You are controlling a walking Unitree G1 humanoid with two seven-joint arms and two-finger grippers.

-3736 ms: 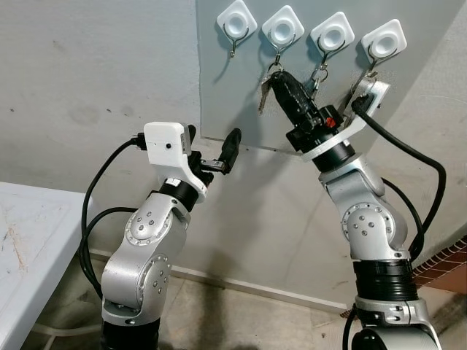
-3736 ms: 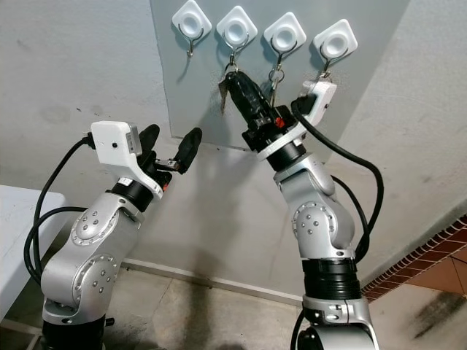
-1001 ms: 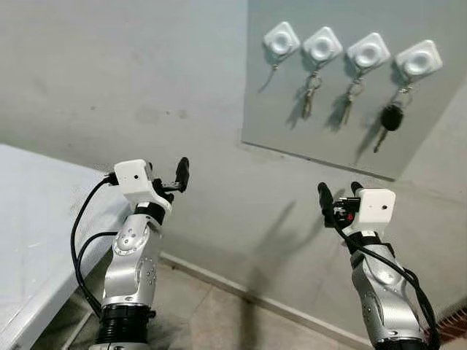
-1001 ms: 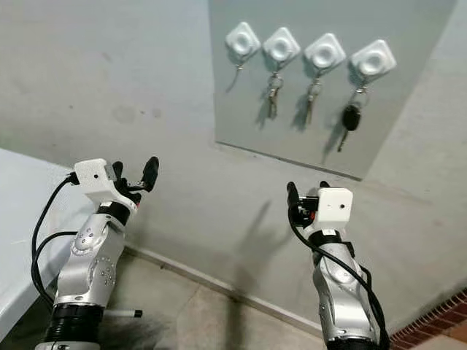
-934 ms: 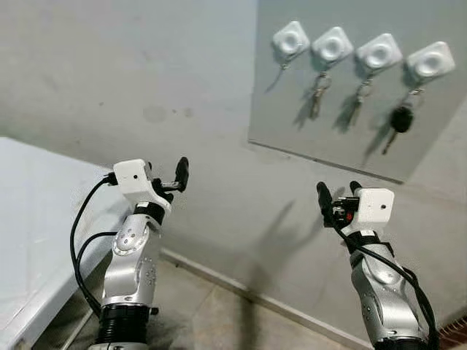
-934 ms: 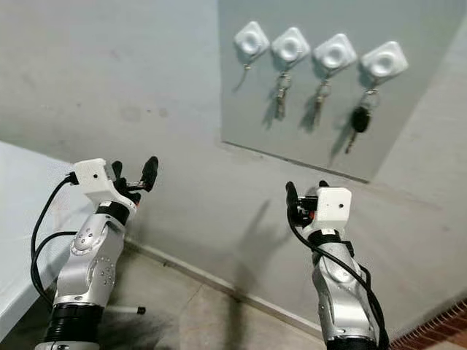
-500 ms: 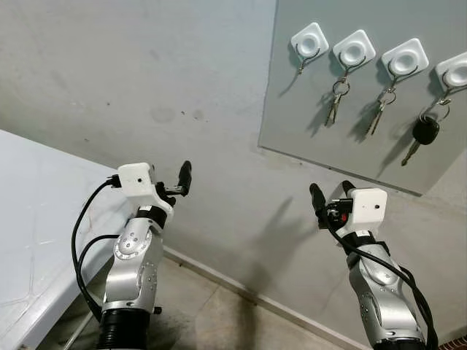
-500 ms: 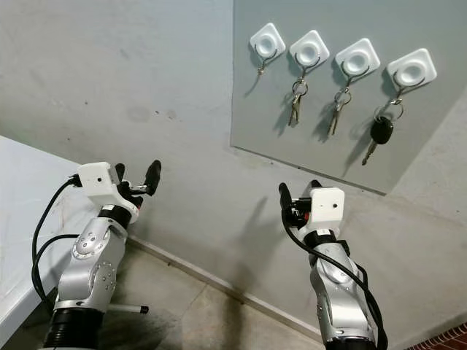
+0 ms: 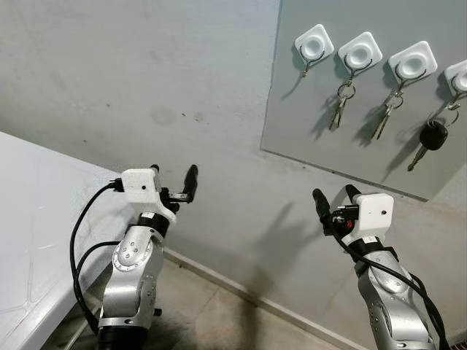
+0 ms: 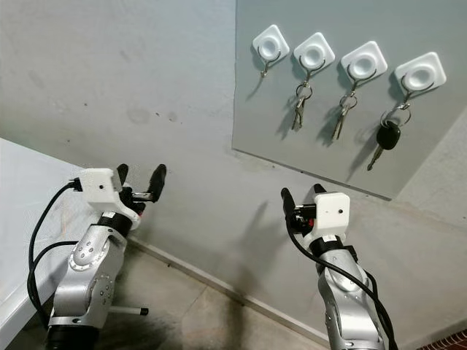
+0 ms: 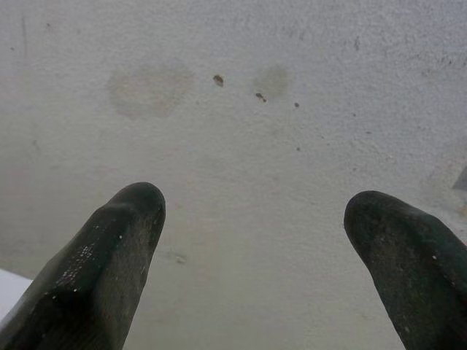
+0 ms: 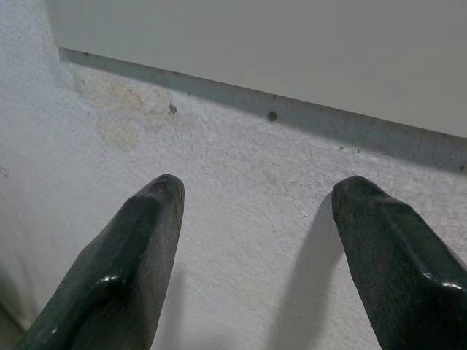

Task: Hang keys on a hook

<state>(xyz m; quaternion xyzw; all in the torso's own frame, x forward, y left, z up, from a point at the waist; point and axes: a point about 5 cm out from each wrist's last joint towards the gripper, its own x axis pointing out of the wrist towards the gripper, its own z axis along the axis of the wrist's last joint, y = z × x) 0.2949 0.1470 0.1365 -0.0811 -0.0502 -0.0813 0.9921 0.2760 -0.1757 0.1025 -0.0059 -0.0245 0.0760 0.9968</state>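
Four white hooks line the top of a grey panel (image 9: 321, 138) at the upper right of the left eye view. The first hook (image 9: 314, 45) is bare, the second (image 9: 360, 53) and third (image 9: 412, 63) each carry a bunch of silver keys (image 9: 340, 106), and the fourth, cut by the frame's right edge, carries the black car key (image 9: 433, 137). The left gripper (image 9: 173, 184) sits at lower left, raised toward the bare wall, fingers spread and empty, well apart from the keys. The right gripper (image 9: 333, 198) sits at lower right, below the panel's bottom edge, also spread and empty; the car key hangs up and to the right of it. A white table (image 9: 29, 219) fills the left edge.

In the right eye view the fourth hook (image 10: 419, 75) shows whole, the car key dangling beneath it.

In the left wrist view two black fingertips (image 11: 120, 248) stand wide apart before stained plaster.

In the right wrist view the fingertips (image 12: 139, 255) gape before the wall, the panel's lower edge across the top.
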